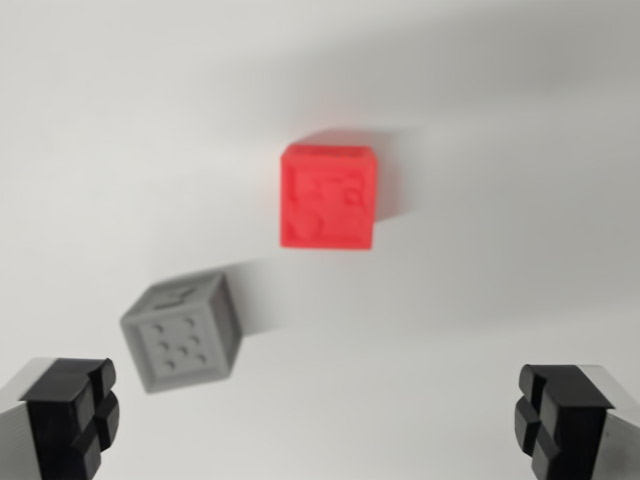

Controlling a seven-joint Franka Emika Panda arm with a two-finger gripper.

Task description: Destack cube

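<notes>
Wrist view shows the red cube (328, 197) sitting alone on the white table (480, 90), a little above the middle of the picture, its embossed top face turned toward the camera. The grey cube (183, 333) lies apart from it, lower and toward the wrist view's left, rotated at an angle, with a dotted face showing. The two are not touching and neither sits on the other, so the destacking looks already done, or nearly so. The gripper (320, 420) is spread wide and holds nothing; only its black fingertips (72, 415) show at the bottom corners of the picture. The picture is soft with blur, so fine edges are hard to judge. The main risk from here is a stray contact: the grey cube lies close to the fingertip on the wrist view's left, and a sideways or downward sweep of the arm could knock it, sliding it across the smooth table or back against the red cube.
</notes>
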